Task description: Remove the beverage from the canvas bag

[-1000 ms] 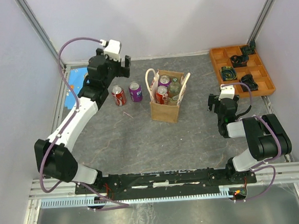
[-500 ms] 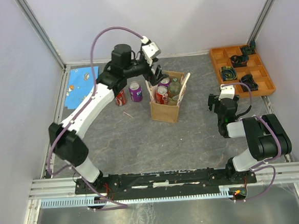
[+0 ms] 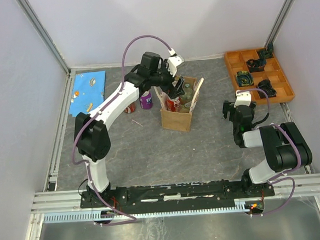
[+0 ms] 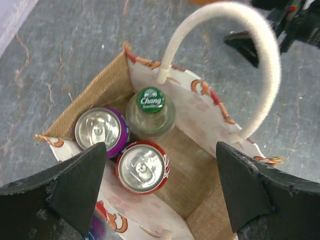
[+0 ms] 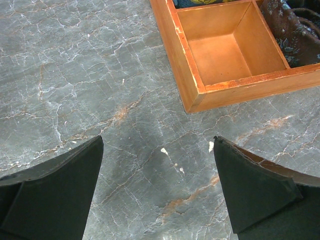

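Our right gripper (image 5: 158,140) hovers over the grey marbled table (image 5: 100,75) on the right side, nearest to the arm bases. Its two black fingers stand wide apart and hold nothing. Just beyond it we see a corner of the orange compartment tray (image 5: 180,55).

Further in, at the middle of the table, the canvas bag (image 3: 176,119) stands upright with its mouth open. It is tan-brown outside, and the lining is white with orange-red figures. A cream-white loop handle (image 4: 265,65) arches up from one edge. Our left gripper (image 4: 160,147) hangs directly over the mouth of the bag, with its jaws spread wide and nothing between them. We cannot tell if a finger touches the bag or a can.

Inside the bag we count three drinks, all upright: a red can (image 4: 142,167) and a purple can (image 4: 100,131) side by side, and a glass bottle (image 4: 150,102) with a green cap that reads "Chang", close against both cans.

Just left of the bag stand a second purple can (image 3: 145,100) and a second red can (image 3: 129,107), partly hidden by the left arm (image 3: 112,104). At the far left corner lies a blue sheet (image 3: 89,89). The tray sits at the far right, with dark objects (image 3: 245,78) in some compartments.
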Controlling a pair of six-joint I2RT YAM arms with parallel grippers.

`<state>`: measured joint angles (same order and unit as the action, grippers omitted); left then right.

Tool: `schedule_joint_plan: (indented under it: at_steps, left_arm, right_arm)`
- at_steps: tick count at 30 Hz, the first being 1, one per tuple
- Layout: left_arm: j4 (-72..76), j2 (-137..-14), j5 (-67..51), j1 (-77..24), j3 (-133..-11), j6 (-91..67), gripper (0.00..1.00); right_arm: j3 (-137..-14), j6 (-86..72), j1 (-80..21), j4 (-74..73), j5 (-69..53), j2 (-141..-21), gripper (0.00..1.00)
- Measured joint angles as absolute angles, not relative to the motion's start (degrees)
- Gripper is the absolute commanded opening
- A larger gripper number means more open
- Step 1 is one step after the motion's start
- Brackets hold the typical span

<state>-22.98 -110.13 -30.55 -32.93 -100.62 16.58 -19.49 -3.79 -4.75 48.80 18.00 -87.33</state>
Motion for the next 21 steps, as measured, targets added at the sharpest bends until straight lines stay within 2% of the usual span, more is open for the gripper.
schedule_joint_plan:
  at_steps: [11, 21]
  left_arm:
    - [-27.88, -113.91, -18.00, -33.58, -101.65, 14.61, 0.99]
    - [-29.76, -115.92, -15.09, -35.73, -102.80, 13.50, 0.99]
  right_arm:
    - [-19.49, -3.79, -4.75, 48.82, 18.00, -87.33, 0.99]
    - [-19.49, -3.79, -4.75, 48.80, 18.00, -87.33, 0.99]
